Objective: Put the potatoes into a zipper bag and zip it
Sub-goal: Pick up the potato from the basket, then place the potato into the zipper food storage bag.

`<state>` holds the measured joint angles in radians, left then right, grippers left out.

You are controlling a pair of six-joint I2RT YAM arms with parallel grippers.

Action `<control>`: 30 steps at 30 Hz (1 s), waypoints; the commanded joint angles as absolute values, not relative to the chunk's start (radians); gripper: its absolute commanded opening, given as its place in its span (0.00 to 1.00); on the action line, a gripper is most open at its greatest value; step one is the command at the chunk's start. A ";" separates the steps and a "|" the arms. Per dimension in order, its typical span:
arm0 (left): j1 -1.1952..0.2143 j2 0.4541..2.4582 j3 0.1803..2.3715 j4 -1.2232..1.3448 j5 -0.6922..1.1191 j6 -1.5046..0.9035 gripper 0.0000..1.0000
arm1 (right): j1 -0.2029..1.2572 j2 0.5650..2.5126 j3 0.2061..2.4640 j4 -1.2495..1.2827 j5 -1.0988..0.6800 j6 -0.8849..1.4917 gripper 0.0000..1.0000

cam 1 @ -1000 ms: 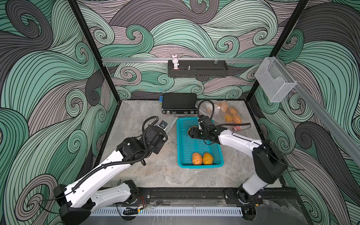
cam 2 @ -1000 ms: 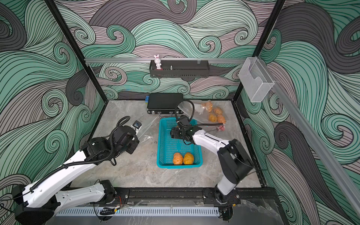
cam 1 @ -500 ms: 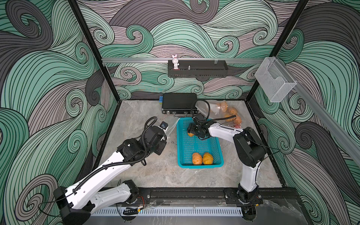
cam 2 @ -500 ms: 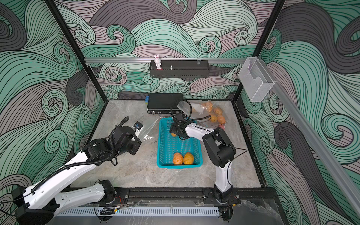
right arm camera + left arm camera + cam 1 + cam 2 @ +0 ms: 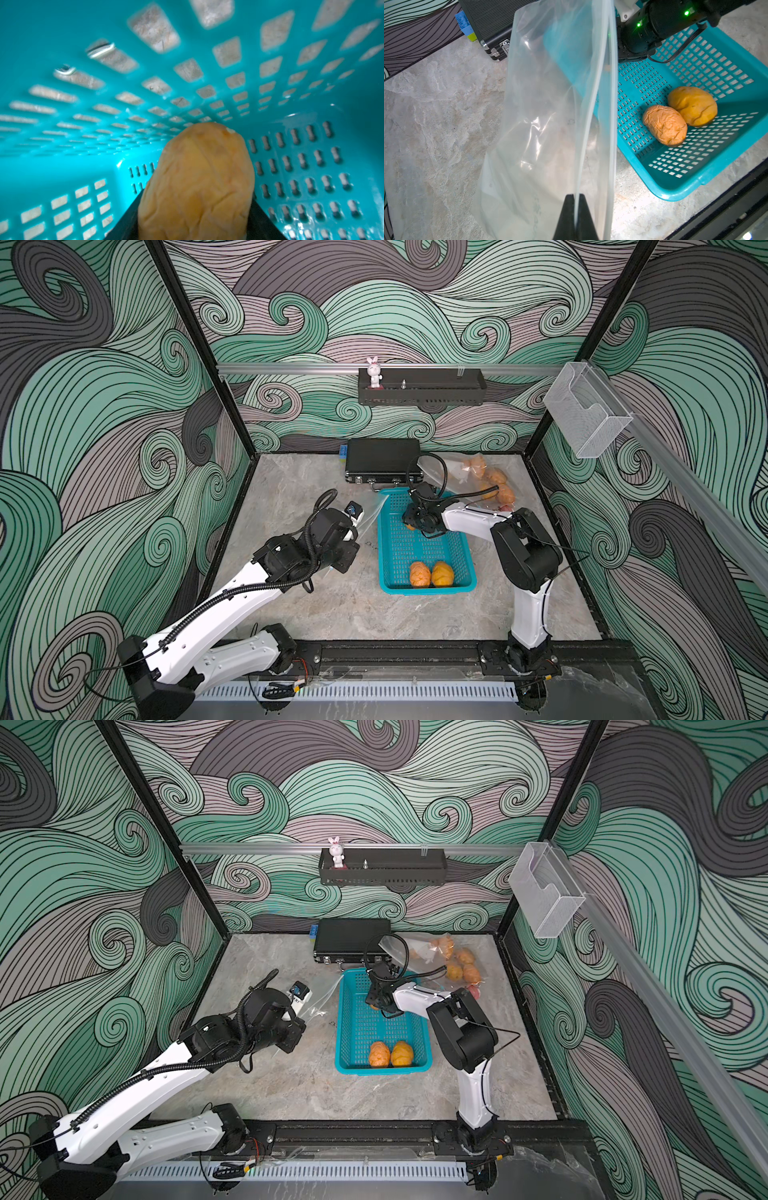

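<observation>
In basket [image 5: 62, 31], potato [image 5: 197, 182] between jaws (overhead, sliver)

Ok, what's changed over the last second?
The right arm folded, its elbow swinging in toward the teal basket, and the right gripper closed around a potato at the basket's far end. Unchanged: the left gripper pinches the empty zipper bag by its rim, two potatoes lie at the basket's near end, and the filled bag sits at the back.
</observation>
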<state>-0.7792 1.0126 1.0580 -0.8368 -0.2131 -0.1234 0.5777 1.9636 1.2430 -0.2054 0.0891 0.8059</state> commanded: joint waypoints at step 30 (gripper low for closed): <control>-0.770 1.102 1.221 -0.909 0.020 -0.213 0.00 | 0.920 1.275 0.964 0.330 -0.108 0.491 0.51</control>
<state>-0.7788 1.0939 1.1770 -0.8757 -0.0055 -0.1951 0.9051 1.2743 0.9333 0.2535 -0.1349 0.5045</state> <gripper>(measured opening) 0.047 0.533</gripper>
